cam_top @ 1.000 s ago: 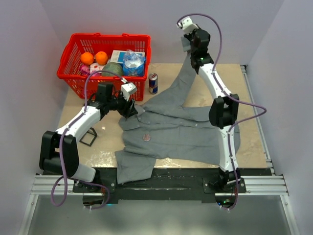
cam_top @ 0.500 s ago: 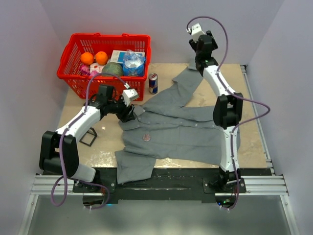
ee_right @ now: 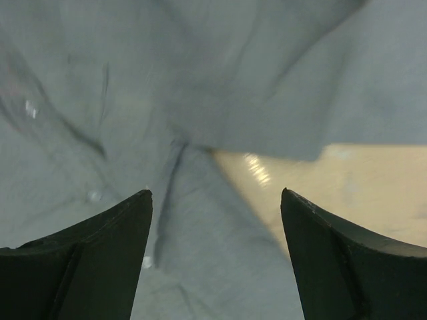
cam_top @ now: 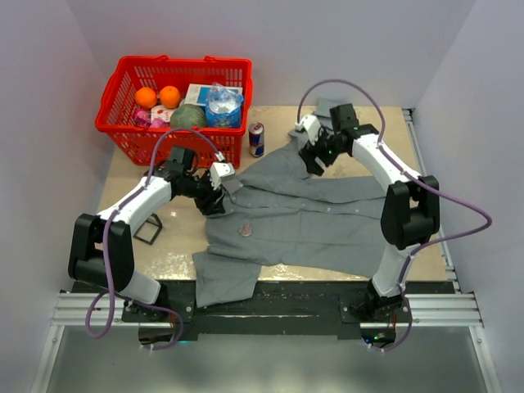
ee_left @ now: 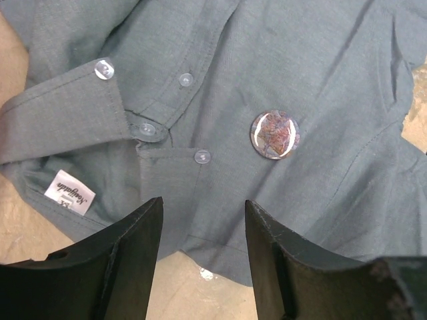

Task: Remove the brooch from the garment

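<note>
The brooch (ee_left: 275, 135) is a small round disc pinned on the chest of the shirt (ee_left: 320, 67), just beside the button strip and below the collar. Its face lies flat and looks upward; being round, it has no long axis. The face is glossy and reddish with a mottled pattern that glare makes hard to read, and its pin and fastening are hidden under the disc. From above, the brooch (cam_top: 244, 231) is only a tiny pink dot.

The shirt (cam_top: 303, 221) is soft grey woven cloth, spread front-up with its long axis running across the table (cam_top: 409, 237), collar at the left end. One sleeve hangs over the table's near edge and the other reaches toward the far side. Small clear buttons (ee_left: 202, 157) and a white neck label (ee_left: 69, 192) show at the collar; the label's print is too small to read.

The left gripper (ee_left: 203, 203) is spread over the shirt's collar edge, its black fingers either side of the collar's near flap, holding nothing. The right gripper (ee_right: 217, 193) is also spread wide over the shirt's far sleeve, where its view is blurred.

Beyond the shirt's collar stand a drink can (cam_top: 256, 139) and a red plastic lattice basket (cam_top: 115, 115)
</note>
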`<state>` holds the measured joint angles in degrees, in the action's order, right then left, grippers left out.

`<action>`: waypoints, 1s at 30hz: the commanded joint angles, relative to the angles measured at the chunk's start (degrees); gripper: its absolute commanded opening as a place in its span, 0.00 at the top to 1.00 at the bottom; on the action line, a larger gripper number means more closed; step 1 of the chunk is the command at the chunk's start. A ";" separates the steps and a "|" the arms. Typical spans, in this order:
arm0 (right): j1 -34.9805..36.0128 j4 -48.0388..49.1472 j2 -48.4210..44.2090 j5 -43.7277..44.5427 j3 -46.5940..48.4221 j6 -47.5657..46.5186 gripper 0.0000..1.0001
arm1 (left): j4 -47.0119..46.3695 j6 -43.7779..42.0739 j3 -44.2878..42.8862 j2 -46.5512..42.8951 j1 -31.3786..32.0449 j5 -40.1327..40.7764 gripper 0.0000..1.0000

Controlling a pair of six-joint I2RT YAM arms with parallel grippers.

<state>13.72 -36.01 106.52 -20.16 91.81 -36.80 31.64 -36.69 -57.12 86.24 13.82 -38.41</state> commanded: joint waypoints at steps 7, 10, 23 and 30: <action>-0.53 -8.98 3.07 -2.42 -8.05 -7.50 0.14 | 0.36 -0.40 0.08 0.25 1.64 -0.79 0.44; -0.62 -11.88 5.62 -3.13 -6.30 -10.13 0.17 | 0.18 0.04 -0.01 0.51 1.91 -0.35 0.44; -1.41 -10.05 10.81 -4.01 7.49 -6.02 0.90 | -0.52 -0.05 -0.80 1.92 2.61 0.97 0.45; -3.25 -5.22 20.29 9.41 24.55 1.54 0.98 | -1.93 0.30 -1.85 2.44 3.58 1.23 0.45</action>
<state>12.01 -47.24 121.99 -20.16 109.73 -41.47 32.14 -36.67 -57.10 88.16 16.69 -36.97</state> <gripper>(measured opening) 0.032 0.553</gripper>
